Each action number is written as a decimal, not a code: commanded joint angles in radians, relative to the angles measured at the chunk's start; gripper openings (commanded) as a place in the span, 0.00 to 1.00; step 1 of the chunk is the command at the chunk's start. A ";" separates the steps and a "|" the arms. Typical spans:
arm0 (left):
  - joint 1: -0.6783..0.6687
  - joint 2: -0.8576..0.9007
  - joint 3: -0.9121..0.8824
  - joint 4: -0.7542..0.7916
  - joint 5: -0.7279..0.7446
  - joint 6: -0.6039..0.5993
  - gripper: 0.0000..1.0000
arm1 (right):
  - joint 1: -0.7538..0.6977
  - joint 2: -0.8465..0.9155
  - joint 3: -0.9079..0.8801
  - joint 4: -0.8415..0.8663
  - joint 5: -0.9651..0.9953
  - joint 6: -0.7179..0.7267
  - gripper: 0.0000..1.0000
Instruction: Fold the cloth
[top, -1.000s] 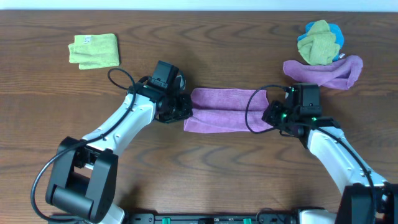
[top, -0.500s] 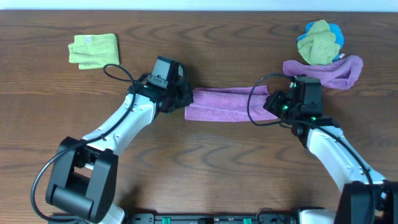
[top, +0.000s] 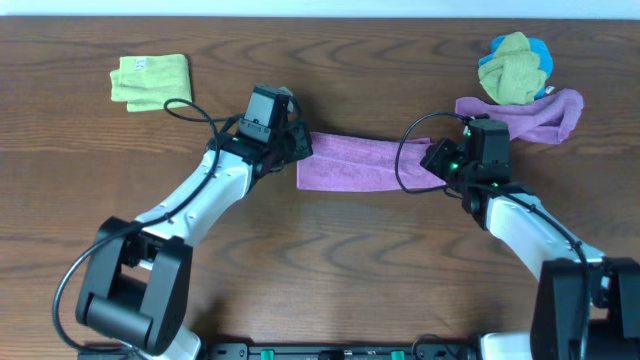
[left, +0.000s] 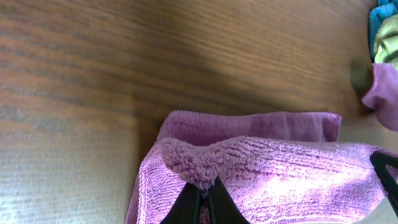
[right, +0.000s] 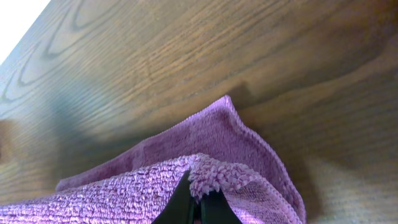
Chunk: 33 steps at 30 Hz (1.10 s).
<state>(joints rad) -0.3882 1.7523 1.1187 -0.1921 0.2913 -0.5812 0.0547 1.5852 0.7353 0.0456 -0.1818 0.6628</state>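
**Overhead: soft purple-magenta microfibre cloth (top: 360, 165) pinched at both ends**

The cloth lies as a wide folded band at the middle of the dark wooden bench (top: 330, 270), between the two arms. The left tool (top: 297, 150) is at its left end and the right tool (top: 433, 165) at its right. In each wrist view the dark fingers pinch a raised upper layer, with a lower layer flat beneath. A lime-green folded cloth (top: 150, 80) sits well apart at the far left. A rumpled purple band of cloth (top: 525, 115) lies near the right tool.

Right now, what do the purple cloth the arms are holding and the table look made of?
The purple cloth looks like microfibre: soft, matte, with nubby looped pile at its edge. The table looks like wood or laminate: brown grain, slight sheen.
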 joint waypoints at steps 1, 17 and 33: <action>0.009 0.048 0.019 0.021 -0.055 -0.022 0.06 | -0.008 0.034 0.003 0.014 0.082 0.010 0.01; 0.009 0.126 0.019 0.095 -0.101 -0.021 0.06 | -0.008 0.149 0.003 0.106 0.143 0.009 0.01; 0.009 0.126 0.018 0.010 -0.146 0.004 0.14 | -0.008 0.156 0.003 0.134 0.178 0.010 0.01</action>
<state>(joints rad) -0.3897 1.8629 1.1194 -0.1768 0.2035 -0.5976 0.0566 1.7302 0.7353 0.1795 -0.0715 0.6666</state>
